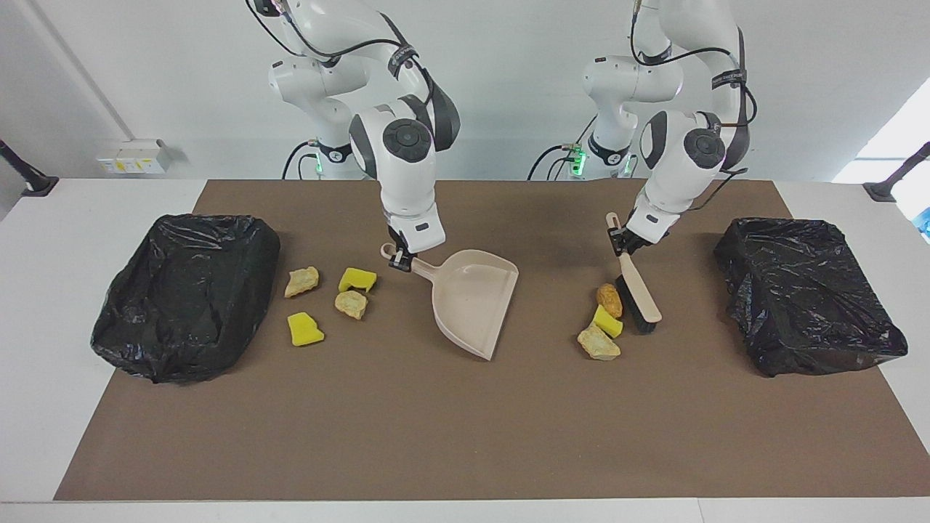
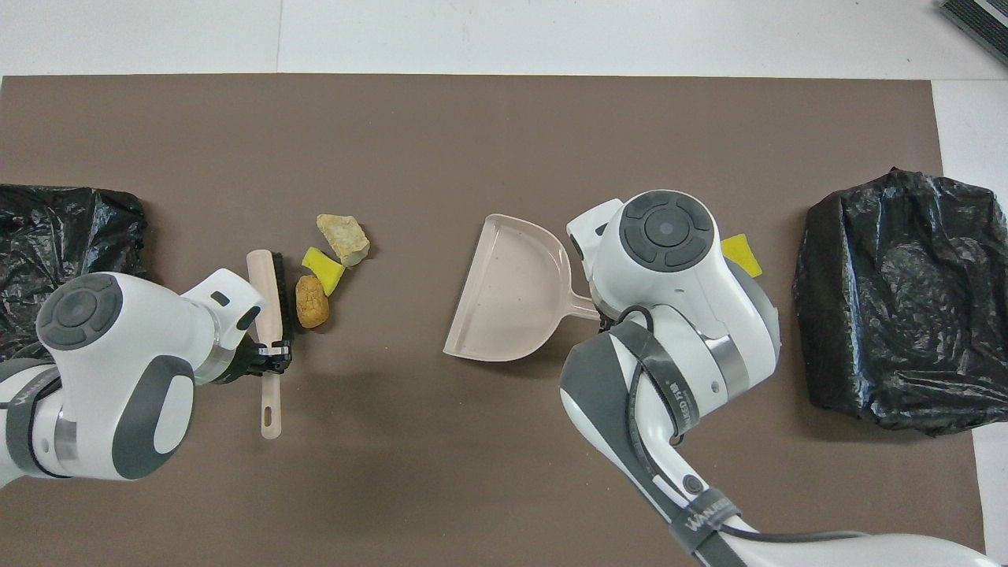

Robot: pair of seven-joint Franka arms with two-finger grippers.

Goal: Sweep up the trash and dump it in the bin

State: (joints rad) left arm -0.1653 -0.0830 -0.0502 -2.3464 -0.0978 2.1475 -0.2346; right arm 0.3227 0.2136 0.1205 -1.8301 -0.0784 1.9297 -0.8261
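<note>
My right gripper (image 1: pixel 398 258) is shut on the handle of the beige dustpan (image 1: pixel 472 298), whose mouth faces the left arm's end of the table. My left gripper (image 1: pixel 622 240) is shut on the handle of a brush (image 1: pixel 639 296), bristles down on the mat. Three pieces of trash lie between brush and dustpan: a brown lump (image 1: pixel 609 298) touching the bristles, a yellow chunk (image 1: pixel 607 321) and a tan lump (image 1: pixel 599 343). Several more pieces of trash (image 1: pixel 351 304) lie beside the dustpan handle, toward the right arm's end. In the overhead view the right wrist hides most of these.
A black-bagged bin (image 1: pixel 185 290) stands at the right arm's end of the brown mat, and another bin (image 1: pixel 810 294) at the left arm's end. Bare mat (image 1: pixel 465 436) stretches from the trash to the table edge farthest from the robots.
</note>
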